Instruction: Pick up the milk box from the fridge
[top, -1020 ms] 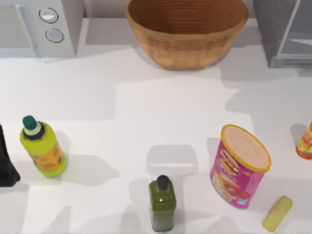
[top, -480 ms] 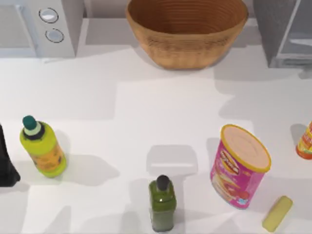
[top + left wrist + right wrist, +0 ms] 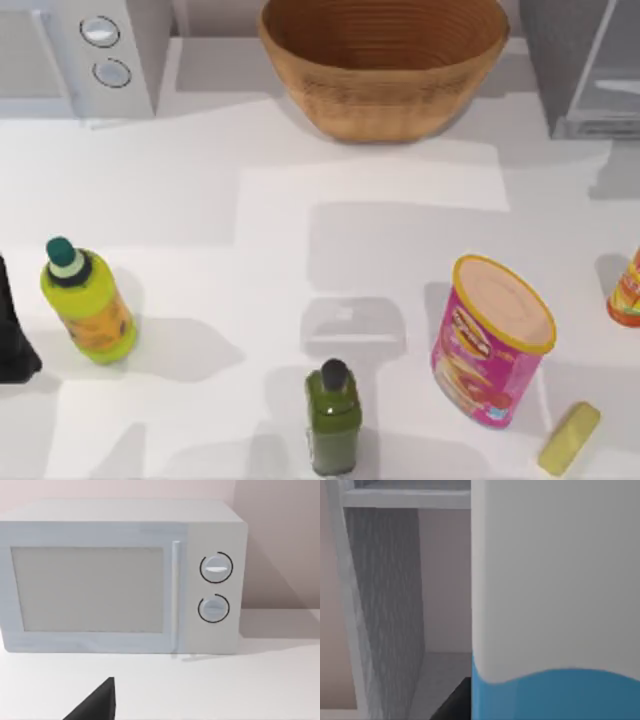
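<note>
Milk box [image 3: 555,580]: white upper face, blue band below, upright, very close in right wrist view. Fridge [image 3: 580,65]: grey cabinet, right of basket [image 3: 385,60]; pale interior wall and shelf beside milk box.

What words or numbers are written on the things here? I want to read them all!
None can be read.
Pink can: a red and yellow label, too blurred to read.
Yellow bottle: an orange label, no letters to make out.
Orange item at the table's right edge: print too small to read.
Microwave: two dials, no numbers, just a curved black line around each.
Milk box: plain white and blue, no text.
</note>
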Robot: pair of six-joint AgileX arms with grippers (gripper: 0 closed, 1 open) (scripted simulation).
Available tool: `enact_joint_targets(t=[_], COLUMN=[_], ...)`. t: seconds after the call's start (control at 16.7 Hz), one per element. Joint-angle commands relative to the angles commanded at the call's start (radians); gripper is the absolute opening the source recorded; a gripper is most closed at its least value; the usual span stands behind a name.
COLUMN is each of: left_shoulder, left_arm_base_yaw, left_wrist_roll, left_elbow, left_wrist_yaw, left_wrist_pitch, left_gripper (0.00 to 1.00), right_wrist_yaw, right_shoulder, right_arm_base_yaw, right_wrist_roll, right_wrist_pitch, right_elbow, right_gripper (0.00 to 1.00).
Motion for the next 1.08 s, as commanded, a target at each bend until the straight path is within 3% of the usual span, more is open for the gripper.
enact_joint_targets(t=[0.66,1.08], left_shoulder=[0.0,0.0], left_arm_base_yaw=[0.0,0.0], left_wrist_roll=[0.0,0.0], left_elbow=[0.0,0.0], left_wrist_yaw=[0.0,0.0], left_wrist_pitch=[0.0,0.0], left_gripper=[1.0,1.0], right_wrist_yaw=[0.13,0.167], right_shoulder=[-1.091,-1.339], right_arm_base_yaw=[0.149,0.193], right_wrist_roll=[0.005,0.003], right_wrist_pitch=[-0.585,-0.722], right_elbow=[-0.508,-0.623], right_gripper=[0.0,0.0])
